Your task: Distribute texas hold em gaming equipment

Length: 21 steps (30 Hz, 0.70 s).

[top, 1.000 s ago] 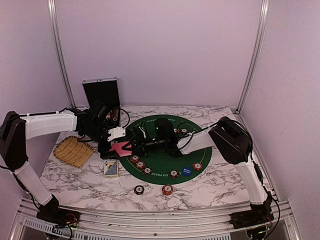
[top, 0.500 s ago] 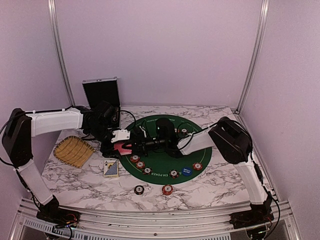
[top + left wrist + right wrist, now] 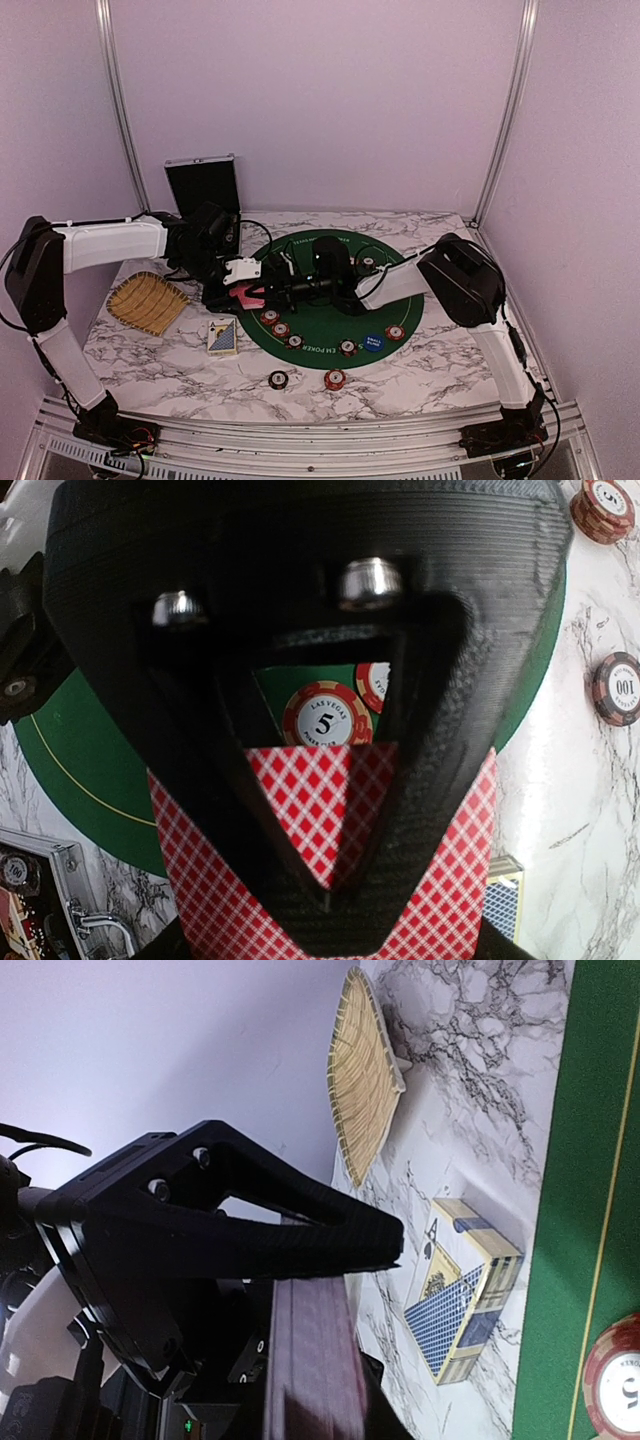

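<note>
A deck of red-backed playing cards hangs over the left edge of the green poker mat, between both grippers. My left gripper is shut on its near end; the checked back fills the lower left wrist view. My right gripper meets it from the right, one black finger lying flat across the deck. The right wrist view shows the deck edge-on under a black finger; whether the right jaws still press is hidden. Striped poker chips and a blue disc lie on the mat.
A blue card box lies left of the mat, near the yellow straw tray. The silver case stands open at the back left. Two chips lie off the mat near the front edge.
My left gripper has shut on the deck. The right arm has stayed where it was, still at the deck.
</note>
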### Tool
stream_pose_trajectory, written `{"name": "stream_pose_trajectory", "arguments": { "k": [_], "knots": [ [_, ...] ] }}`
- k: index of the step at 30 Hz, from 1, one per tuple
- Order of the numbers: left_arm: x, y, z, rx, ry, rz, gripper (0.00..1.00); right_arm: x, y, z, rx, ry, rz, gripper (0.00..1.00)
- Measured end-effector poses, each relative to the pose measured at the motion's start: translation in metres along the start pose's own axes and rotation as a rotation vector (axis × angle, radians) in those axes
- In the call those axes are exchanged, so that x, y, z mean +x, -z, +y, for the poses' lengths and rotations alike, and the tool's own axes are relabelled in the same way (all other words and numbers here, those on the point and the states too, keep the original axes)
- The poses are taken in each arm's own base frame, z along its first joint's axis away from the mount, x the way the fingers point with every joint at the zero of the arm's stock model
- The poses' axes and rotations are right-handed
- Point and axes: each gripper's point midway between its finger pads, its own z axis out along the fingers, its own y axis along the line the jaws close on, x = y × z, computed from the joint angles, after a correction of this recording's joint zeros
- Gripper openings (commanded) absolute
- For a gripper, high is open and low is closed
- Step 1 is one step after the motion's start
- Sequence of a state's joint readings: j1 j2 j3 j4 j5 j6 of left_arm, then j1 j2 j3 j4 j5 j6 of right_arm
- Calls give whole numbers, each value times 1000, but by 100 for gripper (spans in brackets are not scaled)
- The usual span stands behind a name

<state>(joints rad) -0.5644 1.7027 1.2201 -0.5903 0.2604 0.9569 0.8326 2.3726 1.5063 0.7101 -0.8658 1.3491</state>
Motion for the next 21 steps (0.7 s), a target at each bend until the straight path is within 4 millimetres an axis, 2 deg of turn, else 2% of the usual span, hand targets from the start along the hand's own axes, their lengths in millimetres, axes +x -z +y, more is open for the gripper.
{"name": "stream_pose_trajectory", "arguments": {
  "k": [4, 14, 21],
  "knots": [
    [-1, -2, 0, 2, 12, 1, 39, -1, 0, -4, 15, 0, -5, 34],
    [-10, -6, 5, -6, 42, -12, 35, -2, 0, -8, 30, -16, -17, 45],
    [-12, -6, 4, -8, 46, -8, 34, -4, 1, -14, 54, -28, -28, 44]
  ]
}}
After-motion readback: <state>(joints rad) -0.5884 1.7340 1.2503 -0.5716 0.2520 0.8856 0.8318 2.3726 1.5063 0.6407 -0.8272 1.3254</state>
